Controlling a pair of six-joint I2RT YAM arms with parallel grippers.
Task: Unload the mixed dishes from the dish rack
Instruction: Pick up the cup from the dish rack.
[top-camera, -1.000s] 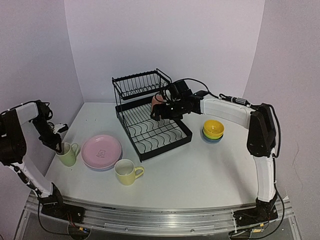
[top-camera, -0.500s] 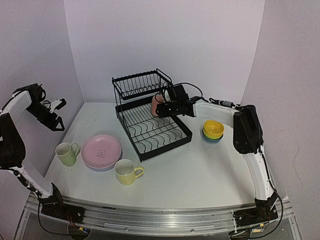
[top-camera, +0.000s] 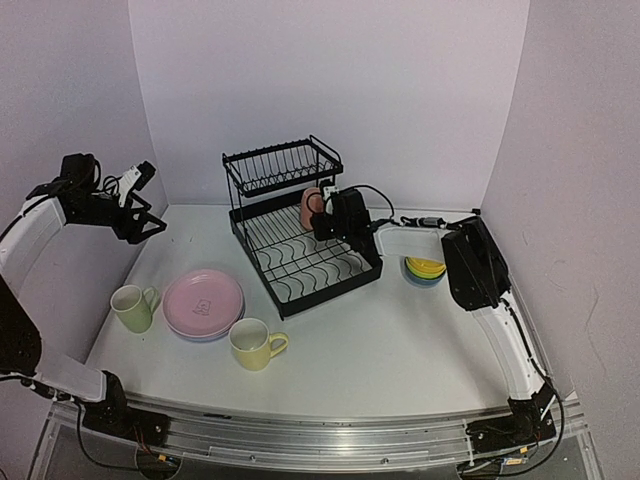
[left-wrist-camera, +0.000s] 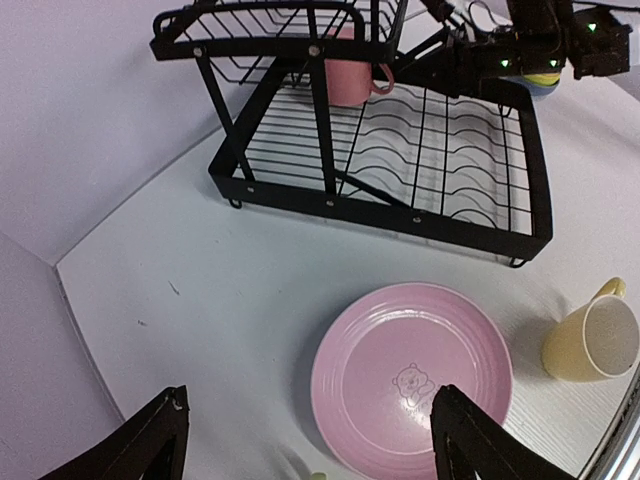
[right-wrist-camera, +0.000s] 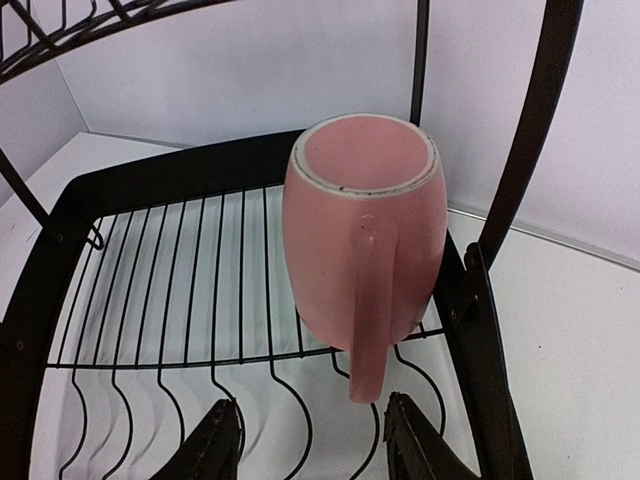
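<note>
The black wire dish rack (top-camera: 300, 240) stands mid-table. One pink mug (top-camera: 311, 206) sits upside down at the back of its lower tray, the handle (right-wrist-camera: 370, 320) pointing at my right wrist camera. My right gripper (top-camera: 327, 222) reaches into the rack from the right. In the right wrist view that gripper (right-wrist-camera: 312, 450) is open, its fingertips either side of the handle's lower end and short of it. My left gripper (top-camera: 152, 200) hangs open and empty high at the far left, above the pink plate (left-wrist-camera: 412, 378).
On the table's left front are a light green mug (top-camera: 130, 308), the pink plate (top-camera: 203, 303) and a yellow mug (top-camera: 255, 343). Stacked bowls, yellow on top (top-camera: 427, 268), sit right of the rack, under my right arm. The rack's upper shelf (top-camera: 280, 165) overhangs the pink mug.
My left gripper let go of the light green mug, rose and swung toward the back, opening wide. My right gripper slid in closer to the pink mug and its jaws narrowed.
</note>
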